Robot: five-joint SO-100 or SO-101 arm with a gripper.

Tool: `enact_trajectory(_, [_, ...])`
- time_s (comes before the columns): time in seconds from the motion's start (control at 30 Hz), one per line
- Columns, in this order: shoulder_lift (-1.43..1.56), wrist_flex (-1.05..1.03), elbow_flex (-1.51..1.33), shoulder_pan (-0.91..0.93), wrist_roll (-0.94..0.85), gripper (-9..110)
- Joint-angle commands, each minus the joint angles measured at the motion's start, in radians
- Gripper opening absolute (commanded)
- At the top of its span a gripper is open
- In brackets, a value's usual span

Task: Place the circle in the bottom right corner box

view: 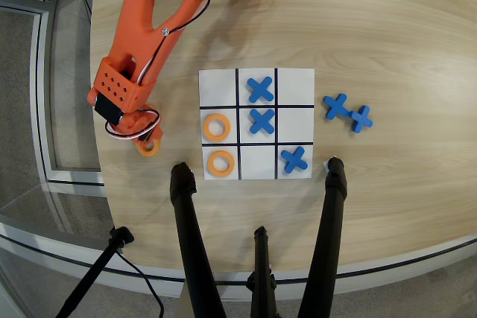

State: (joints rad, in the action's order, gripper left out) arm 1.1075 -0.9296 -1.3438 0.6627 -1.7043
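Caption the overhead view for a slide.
Orange arm's gripper over an orange ring left of the grid, which holds two rings and three blue crosses.

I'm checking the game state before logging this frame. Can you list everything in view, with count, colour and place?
Paper grid: one, white with black lines, centre of the table.
Crosses: five, blue; top-middle cell, centre cell, bottom-right cell, two touching off the grid's right side.
Rings: three seen, orange; middle-left cell, bottom-left cell, one under the claw, left of the grid.
Table: one, light wood.
Tripod legs: black, bottom edge.
Arm: one, orange, upper left.
Claw: over the loose ring; grip unclear.
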Motion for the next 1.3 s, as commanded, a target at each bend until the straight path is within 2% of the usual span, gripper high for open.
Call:
enact_trajectory(0.0, [0.002, 0.009, 0.031, 0.005, -0.008, 18])
enact_trajectory(0.83, [-0.101, 0.081, -0.055, 0.040, -0.051, 19])
enact_trajectory(1.27, [-0.017, -0.083, -0.149, 0.086, -0.094, 19])
